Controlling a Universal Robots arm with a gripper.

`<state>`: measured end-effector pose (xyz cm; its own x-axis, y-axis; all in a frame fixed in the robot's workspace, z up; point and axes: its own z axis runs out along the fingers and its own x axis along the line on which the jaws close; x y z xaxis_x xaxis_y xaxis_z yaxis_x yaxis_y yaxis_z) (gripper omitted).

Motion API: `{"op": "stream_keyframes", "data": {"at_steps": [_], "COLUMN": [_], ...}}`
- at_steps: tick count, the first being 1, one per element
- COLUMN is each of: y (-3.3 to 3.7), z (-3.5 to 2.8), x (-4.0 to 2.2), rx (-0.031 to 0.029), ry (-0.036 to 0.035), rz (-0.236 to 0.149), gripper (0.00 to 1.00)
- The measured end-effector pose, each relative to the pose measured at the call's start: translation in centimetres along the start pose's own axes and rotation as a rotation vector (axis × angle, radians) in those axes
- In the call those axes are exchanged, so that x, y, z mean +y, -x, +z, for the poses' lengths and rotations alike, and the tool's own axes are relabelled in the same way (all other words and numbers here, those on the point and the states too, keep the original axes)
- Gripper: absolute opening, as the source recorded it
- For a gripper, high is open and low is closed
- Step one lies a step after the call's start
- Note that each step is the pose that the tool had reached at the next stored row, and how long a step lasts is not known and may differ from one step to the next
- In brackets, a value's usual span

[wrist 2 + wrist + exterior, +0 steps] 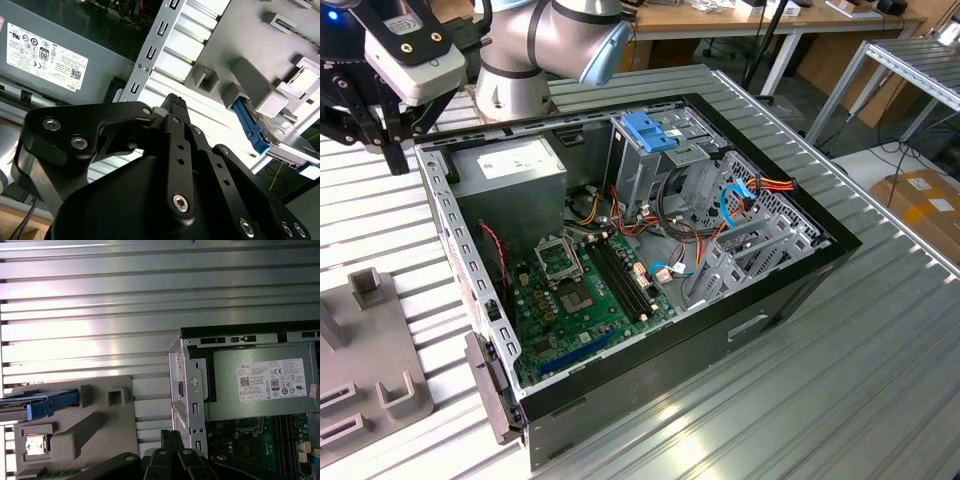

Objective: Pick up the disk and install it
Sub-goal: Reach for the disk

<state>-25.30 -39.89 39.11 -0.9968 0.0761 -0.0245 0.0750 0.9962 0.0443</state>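
Note:
The disk (45, 404) is a grey metal drive in a bright blue caddy. It lies on edge in a slot of the grey fixture (90, 425) beside the computer case. In the second wrist view the disk (252, 131) shows its blue end between the fixture's blocks. My gripper (171, 436) hangs shut and empty above the ribbed table, between the case's corner and the fixture, well apart from the disk. Its black fingers (172, 105) meet at the tips. In the exterior view my gripper (392, 150) is at the exterior view's upper left, just outside the case wall.
The open computer case (825, 255) lies on the ribbed metal table (800, 400), with its power supply (515, 165), motherboard (580, 290) and a metal drive cage topped by a blue bracket (645, 130). Orange and blue cables (750, 190) hang near the cage. The fixture (360, 350) sits at the exterior view's lower left.

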Motion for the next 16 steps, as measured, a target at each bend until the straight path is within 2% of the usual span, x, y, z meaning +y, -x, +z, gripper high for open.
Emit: {"op": "stream_keyframes", "data": {"at_steps": [9, 16], "y": [-0.12, -1.78], "z": [0.00, -0.04], "x": [-0.01, -0.14], "rx": [-0.0001, 0.0000], "ry": [0.0000, 0.0000], "rz": [0.000, 0.000], "gripper": [0.11, 0.11]}}
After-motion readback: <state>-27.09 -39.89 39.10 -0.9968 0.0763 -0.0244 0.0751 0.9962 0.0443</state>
